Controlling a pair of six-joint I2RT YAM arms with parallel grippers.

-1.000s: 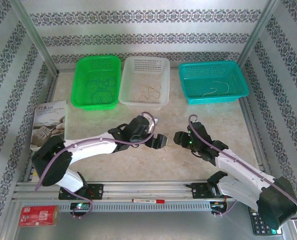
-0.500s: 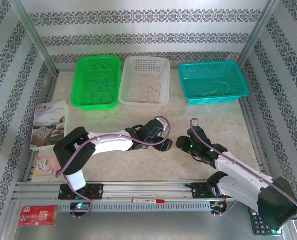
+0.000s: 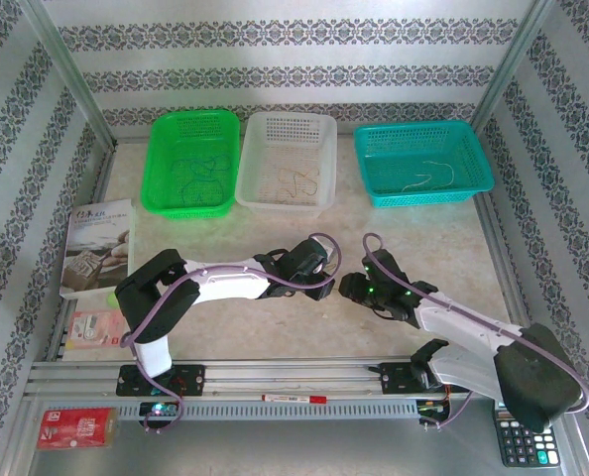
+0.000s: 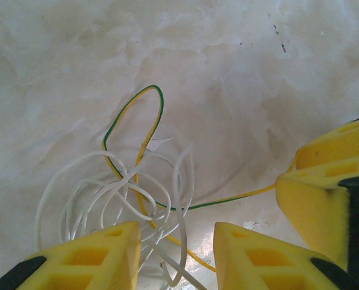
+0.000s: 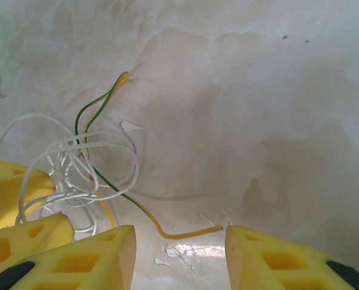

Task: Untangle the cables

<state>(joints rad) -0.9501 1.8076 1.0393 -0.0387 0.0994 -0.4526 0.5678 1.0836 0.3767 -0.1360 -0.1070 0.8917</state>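
pale marbled table [image 3: 453,238] and its load
green basket [image 3: 180,210] left of white basket [image 3: 285,203], teal basket [image 3: 428,195] right, wire tangle [image 4: 116,193] in front, booklet [image 3: 96,248] front-left.

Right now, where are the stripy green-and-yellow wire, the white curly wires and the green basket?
green-and-yellow wire [image 4: 152,87]: left wrist view, top of its loop.
white wires [image 4: 114,192]: left wrist view, middle of the tangle.
green basket [image 3: 197,115]: top external view, its far rim.

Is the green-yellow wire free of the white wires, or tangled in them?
Tangled: the green-yellow wire threads through the loops of the white wires in both wrist views.
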